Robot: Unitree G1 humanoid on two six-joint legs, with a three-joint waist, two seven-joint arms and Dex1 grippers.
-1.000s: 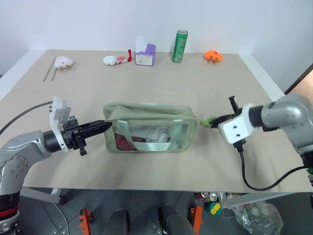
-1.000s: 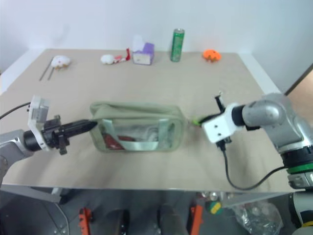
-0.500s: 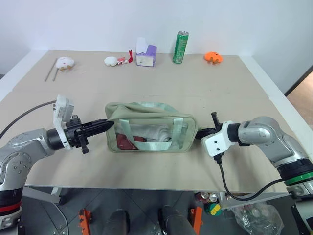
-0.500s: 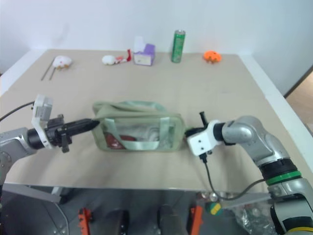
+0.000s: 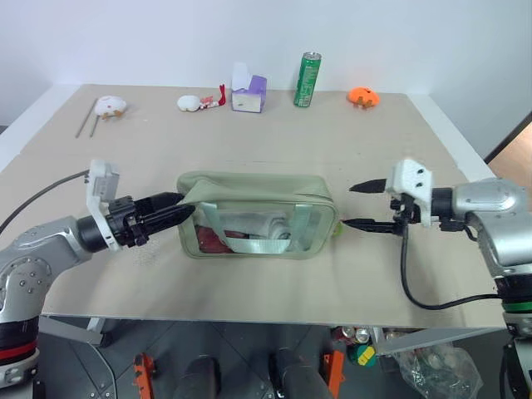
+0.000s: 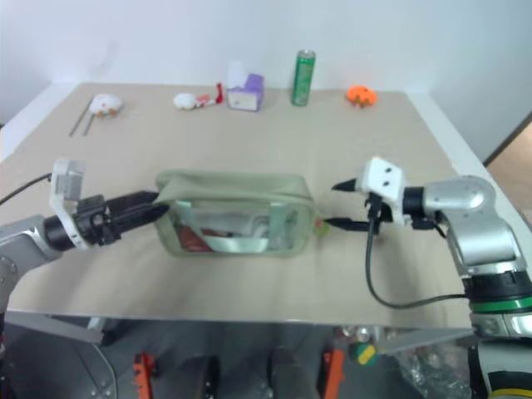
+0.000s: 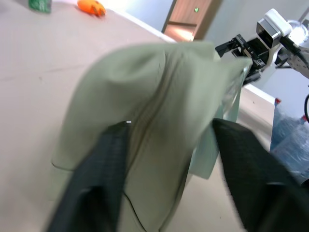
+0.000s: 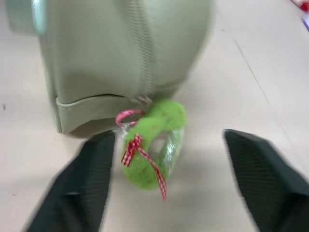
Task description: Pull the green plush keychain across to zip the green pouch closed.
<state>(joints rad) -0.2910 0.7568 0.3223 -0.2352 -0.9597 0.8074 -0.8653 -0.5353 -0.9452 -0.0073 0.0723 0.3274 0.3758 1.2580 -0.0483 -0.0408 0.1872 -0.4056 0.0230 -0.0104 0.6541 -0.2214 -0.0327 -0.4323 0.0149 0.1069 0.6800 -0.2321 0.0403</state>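
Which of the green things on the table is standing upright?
The green drink can, standing tall at the far edge of the table. The green pouch lies long and low near the front, and the green plush keychain hangs at its end.

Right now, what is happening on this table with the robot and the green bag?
The green pouch lies zipped shut on the table. The green plush keychain hangs free at its right end. The right gripper stands open just beside the keychain, holding nothing. The left gripper is at the pouch's left end, its fingers spread on both sides of the fabric.
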